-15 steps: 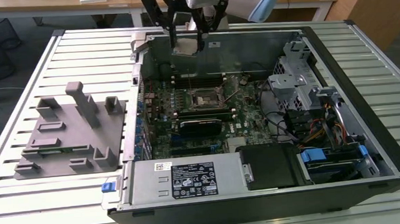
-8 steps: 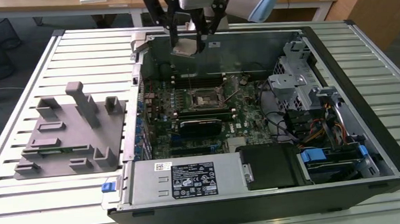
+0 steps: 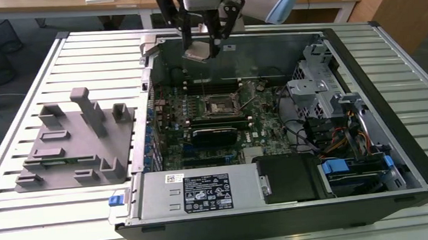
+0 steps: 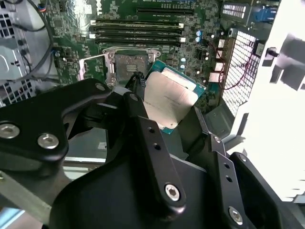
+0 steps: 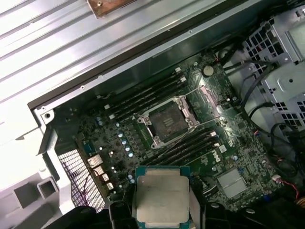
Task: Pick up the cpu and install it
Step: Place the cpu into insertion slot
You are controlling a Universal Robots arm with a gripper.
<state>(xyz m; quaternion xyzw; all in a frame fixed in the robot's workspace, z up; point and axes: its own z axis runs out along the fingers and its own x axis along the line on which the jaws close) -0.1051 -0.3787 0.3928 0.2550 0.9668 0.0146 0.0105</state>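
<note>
Gripper [image 3: 201, 50] with the cpu [image 5: 162, 199] in its grasp, over the computer case [image 3: 269, 51]

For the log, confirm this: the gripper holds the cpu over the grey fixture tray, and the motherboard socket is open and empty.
Wrong place. In the exterior view the gripper holds the cpu over the open computer case, not the grey fixture tray beside it. The motherboard socket is open and empty, as stated.
</note>
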